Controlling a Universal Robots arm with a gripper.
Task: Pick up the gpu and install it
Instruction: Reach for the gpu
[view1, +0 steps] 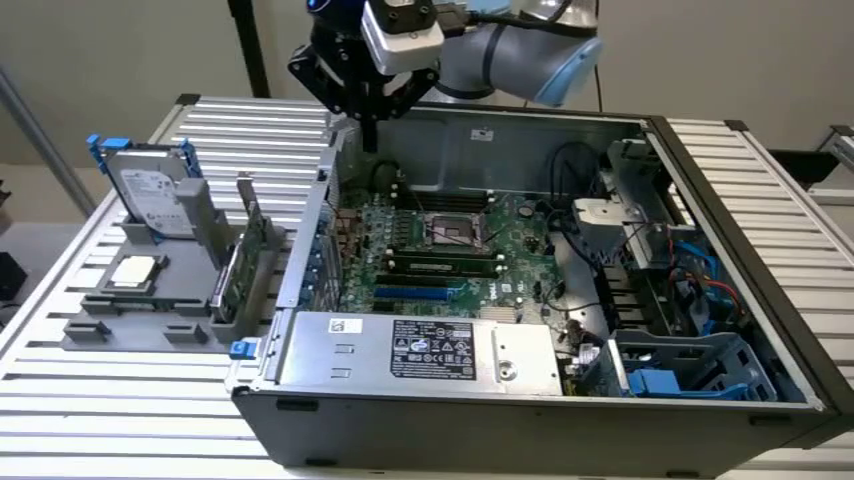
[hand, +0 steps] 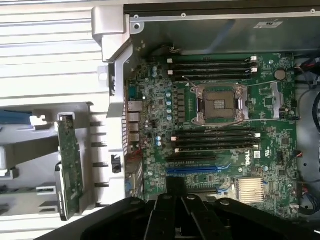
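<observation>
In the exterior view, a gray power box (view1: 400, 345) sits at the near edge of the open case (view1: 534, 140). It has a black label and a small white sticker, but the words cannot be read. The drive (view1: 147, 190) has a white label too, also unreadable. The gpu (view1: 234, 280) is a thin, flat green card. It stands on its edge in a slot of the gray holder (view1: 134, 320), at the holder's edge next to the case. A narrow silver metal strip sticks up at its far end. A small square silver chip (view1: 134, 270) lies flat in the holder, and the drive with blue rails stands at the holder's far end. The holder sits on a table (view1: 107, 400) of long metal slats. The black claw (view1: 366, 140) hangs on the arm (view1: 534, 50) over the case's far corner on the exterior view's left, well apart from the gpu. The claw looks pressed together, with nothing in it.

In the wrist view, white letters spell DELL (hand: 248, 159) on the green board (hand: 160, 120). The gpu (hand: 70, 165) is seen from above as a long green strip with tiny parts on it, in the pale holder (hand: 95, 150) beside the case wall. The board has a square metal socket (hand: 220, 102), long black slots, a blue slot (hand: 192, 170) and shiny silver fins (hand: 250, 190). The claw (hand: 178, 198) is over the board near the blue slot.
</observation>
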